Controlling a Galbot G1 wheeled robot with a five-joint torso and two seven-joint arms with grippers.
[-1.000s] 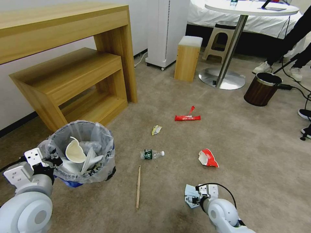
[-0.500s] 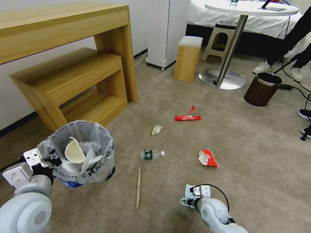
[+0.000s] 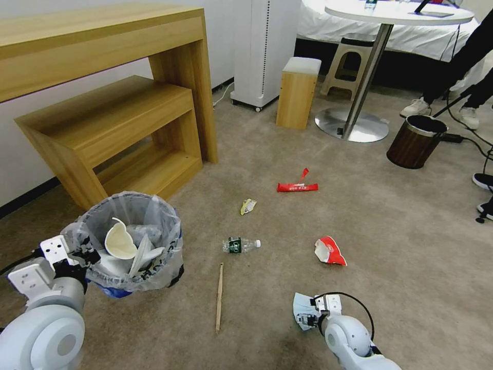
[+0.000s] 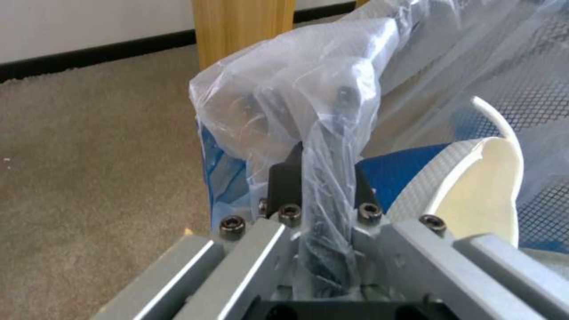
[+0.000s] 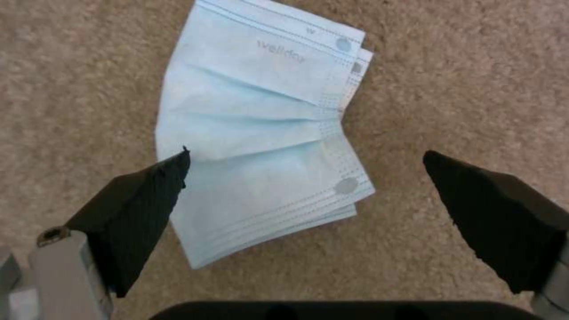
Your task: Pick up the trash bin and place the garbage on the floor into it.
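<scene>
My left gripper (image 3: 83,255) is shut on the near rim of the trash bin (image 3: 134,234), a round bin lined with a clear bag. In the left wrist view the gripper (image 4: 323,175) clamps the bagged rim, and a white slipper (image 4: 480,186) lies inside. My right gripper (image 5: 305,153) hangs open just above a pale blue mask (image 5: 261,133) on the beige floor (image 3: 400,231), one fingertip over the mask's edge. Other garbage lies ahead: a wooden stick (image 3: 220,297), a small bottle (image 3: 240,244), a red wrapper (image 3: 297,186), a crushed red-white packet (image 3: 329,251) and a yellowish scrap (image 3: 248,206).
A wooden desk (image 3: 102,61) with a low shelf stands at the left. Farther off are a wooden box stool (image 3: 298,92), a round table's metal base (image 3: 352,125) and a brown wood-grain bin (image 3: 416,141). A person's feet and cables sit at the right edge.
My right gripper swung a little left, then back right, staying low over the mask. The trash bin in my left gripper barely shifted.
</scene>
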